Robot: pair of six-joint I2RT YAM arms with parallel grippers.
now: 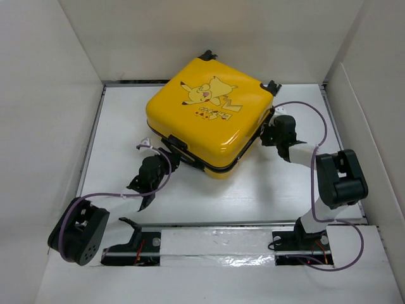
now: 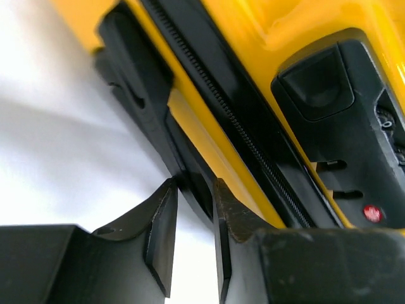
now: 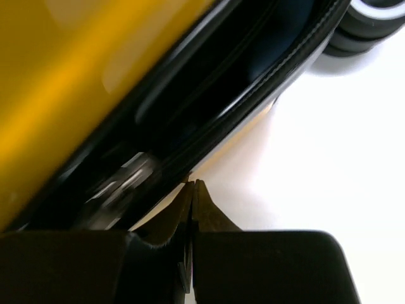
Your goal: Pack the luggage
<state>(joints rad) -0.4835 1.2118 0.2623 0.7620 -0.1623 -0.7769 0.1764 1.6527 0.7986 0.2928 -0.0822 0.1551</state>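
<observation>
Fingers (image 2: pixel 163 221) of the left gripper (image 2: pixel 192 190) stand a little apart, their tips at a black fitting on the near-left side of the luggage (image 1: pixel 209 117); the fitting is clamped between them. The right gripper (image 3: pixel 192 183) has its fingers pressed together, tips at the lower edge of the shell beside the zipper track (image 3: pixel 253 95). A blurred metallic piece, perhaps the zip pull, sits just left of them. The yellow case lies flat and shut on the worktop (image 1: pixel 253 190), turned corner-on to the arms, wheels (image 3: pixel 373 25) toward the back. Each gripper meets one near side, and the seam runs along both sides level with the fingers. The right looks better placed to work the seam.
</observation>
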